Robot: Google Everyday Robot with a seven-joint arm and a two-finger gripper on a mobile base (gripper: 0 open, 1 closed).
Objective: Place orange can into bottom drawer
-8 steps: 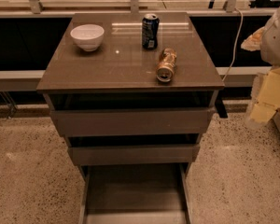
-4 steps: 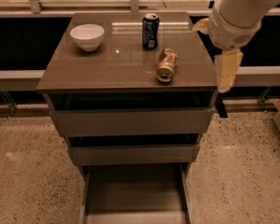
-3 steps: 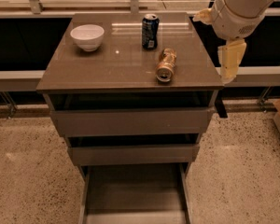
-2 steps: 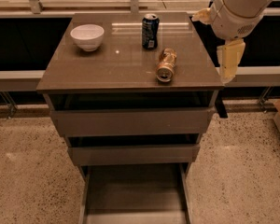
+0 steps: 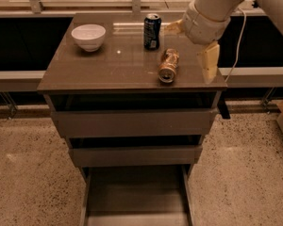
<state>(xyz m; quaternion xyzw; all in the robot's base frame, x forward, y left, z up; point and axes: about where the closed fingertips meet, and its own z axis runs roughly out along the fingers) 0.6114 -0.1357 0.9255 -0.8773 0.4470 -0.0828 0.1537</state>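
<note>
The orange can (image 5: 169, 65) lies on its side on the right part of the cabinet top (image 5: 108, 65), its silver end facing the front. The bottom drawer (image 5: 137, 197) is pulled out, and its flat dark floor is bare. My gripper (image 5: 192, 46) hangs over the right rear part of the top, just right of the orange can and not touching it. It is open. One pale finger (image 5: 210, 62) points down beside the can, and the other (image 5: 172, 27) is behind it.
A dark blue can (image 5: 152, 31) stands upright behind the orange can. A white bowl (image 5: 88, 36) sits at the top's back left. The two upper drawers (image 5: 132, 124) are slightly out. A cable (image 5: 236, 46) hangs at the right behind the cabinet top.
My arm has swung in from the far right to above the top's right side, then edged left toward the orange can. The cans and the bowl have not moved.
</note>
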